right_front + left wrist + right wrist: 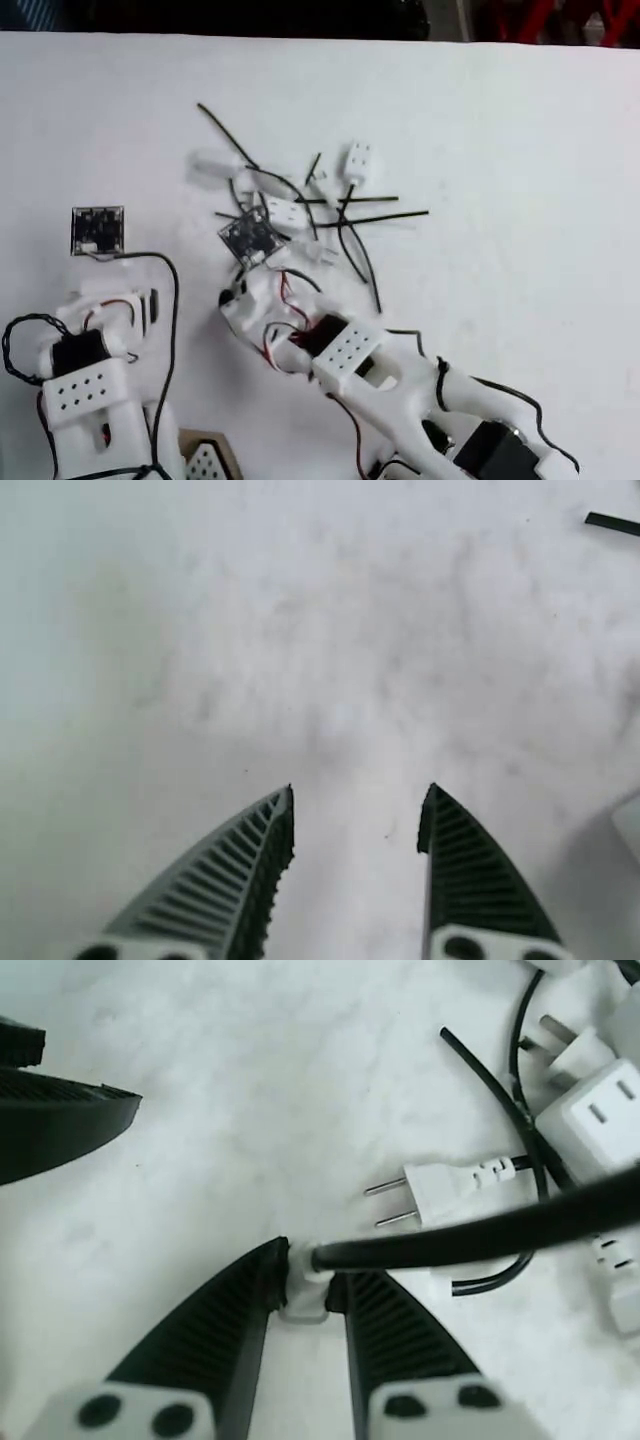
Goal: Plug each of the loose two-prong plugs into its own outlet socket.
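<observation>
The right end effector [306, 1268], clamped on a white plastic black-corded plug [303, 1298], sits near the white plastic two-slot outlet socket [598, 1120], the cord's long axis running toward it.

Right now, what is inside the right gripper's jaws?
The right gripper is shut on the white end piece of a black cord, which runs off to one side. The fingers cover most of that piece, so prongs cannot be seen.

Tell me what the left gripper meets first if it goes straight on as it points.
Probably only bare table: nothing lies ahead of the open left gripper. A black cord end sits well off that line. Depth is unclear.
</observation>
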Motion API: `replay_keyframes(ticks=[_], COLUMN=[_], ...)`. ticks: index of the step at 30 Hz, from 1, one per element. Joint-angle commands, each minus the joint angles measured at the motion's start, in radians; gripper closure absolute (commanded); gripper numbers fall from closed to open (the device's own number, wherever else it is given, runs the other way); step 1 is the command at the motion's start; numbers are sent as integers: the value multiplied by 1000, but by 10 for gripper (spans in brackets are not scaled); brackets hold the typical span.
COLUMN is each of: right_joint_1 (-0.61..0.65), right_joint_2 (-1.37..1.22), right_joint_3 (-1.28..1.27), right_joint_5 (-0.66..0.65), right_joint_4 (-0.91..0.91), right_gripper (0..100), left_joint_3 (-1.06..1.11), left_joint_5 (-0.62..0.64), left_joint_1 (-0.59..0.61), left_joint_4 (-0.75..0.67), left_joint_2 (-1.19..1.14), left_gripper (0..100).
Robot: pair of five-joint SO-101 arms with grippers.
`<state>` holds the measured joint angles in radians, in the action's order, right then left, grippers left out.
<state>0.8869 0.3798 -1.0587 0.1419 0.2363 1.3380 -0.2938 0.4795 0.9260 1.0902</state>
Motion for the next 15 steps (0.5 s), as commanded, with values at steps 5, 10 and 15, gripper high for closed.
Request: replay_keyframes(ticks=[5, 10, 15], right_joint_1=[-12, -8, -4], right_joint_2=[-4, -94, -131], right_joint_3=[5, 26, 38], right_joint_5=[2, 2, -32], right_joint_4=[-1, -8, -1], right_gripper=[982, 982, 982], left_joint_3=[-5, -5, -3], left_joint_5=[5, 5, 5], left_joint_1=[10, 10, 10], left_joint_4=[-17, -18, -18], left_joint_2=[18, 16, 16], left_gripper=[793, 793, 793])
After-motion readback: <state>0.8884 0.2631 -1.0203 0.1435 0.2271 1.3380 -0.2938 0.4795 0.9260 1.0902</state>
